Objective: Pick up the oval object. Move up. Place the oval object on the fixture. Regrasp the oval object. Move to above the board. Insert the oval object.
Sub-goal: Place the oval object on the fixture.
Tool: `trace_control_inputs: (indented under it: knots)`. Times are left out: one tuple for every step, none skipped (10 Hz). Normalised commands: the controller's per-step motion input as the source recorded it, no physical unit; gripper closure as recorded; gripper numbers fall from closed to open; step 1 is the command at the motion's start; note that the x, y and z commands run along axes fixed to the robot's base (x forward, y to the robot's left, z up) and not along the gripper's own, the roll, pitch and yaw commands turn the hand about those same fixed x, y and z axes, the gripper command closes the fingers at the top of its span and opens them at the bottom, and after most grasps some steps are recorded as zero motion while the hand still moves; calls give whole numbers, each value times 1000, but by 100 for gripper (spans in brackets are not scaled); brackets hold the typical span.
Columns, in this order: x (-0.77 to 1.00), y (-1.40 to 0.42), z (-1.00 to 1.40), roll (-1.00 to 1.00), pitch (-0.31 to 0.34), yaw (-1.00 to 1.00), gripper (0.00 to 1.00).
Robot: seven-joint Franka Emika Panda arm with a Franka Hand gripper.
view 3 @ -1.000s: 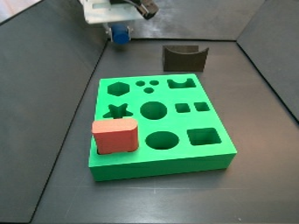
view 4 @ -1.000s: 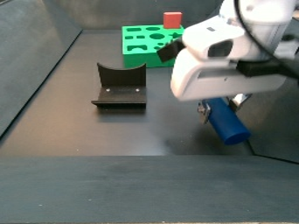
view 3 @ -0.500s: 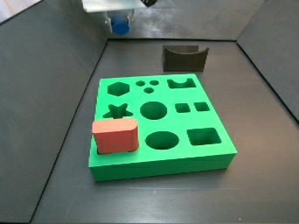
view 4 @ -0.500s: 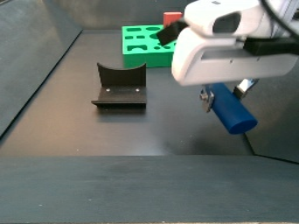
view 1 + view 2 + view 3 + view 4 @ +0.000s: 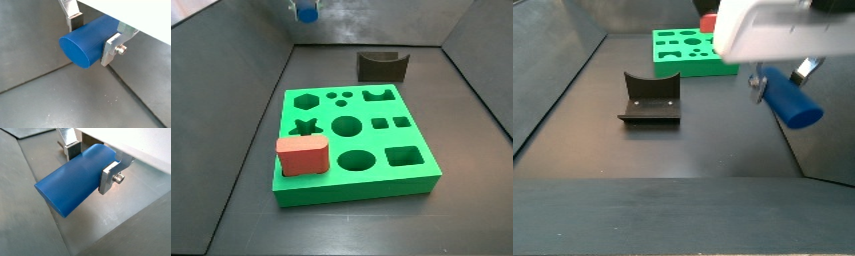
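**Inspector A:** Grip status?

**Inspector B:** The gripper [image 5: 90,159] is clamped across the oval object [image 5: 72,178] in both wrist views; the peg hangs well clear of the floor.

**Inspector A:** Next step?

**Inspector B:** Carry it level toward the fixture [image 5: 649,97], mid-floor, nearer than the board [image 5: 684,50] by the far wall. Align with the notch before lowering.

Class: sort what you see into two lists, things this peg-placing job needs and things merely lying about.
Belongs to the job:
- blue peg, held off the floor in the gripper
- fixture
- green board

Just lying about:
- red block, on the board's far corner
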Motion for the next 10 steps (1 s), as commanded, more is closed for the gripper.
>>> trace_control_inputs:
  knots:
    - [-37,13,954,53,56,-19,100]
    - [-33,11,803,54,64,-12,100]
    - [-20,13,598,57,72,-3,100]
    - [-12,14,445,57,83,3,100]
    - [0,12,239,55,98,8,100]
    - [1000,-807,57,-244,404,-1000,100]
    - [1000,-783,16,-239,388,-909,100]
    - [1000,-708,26,-228,321,-654,100]
    - [1000,-617,25,-225,235,-385,100]
    - [1000,-587,18,-218,195,-291,100]
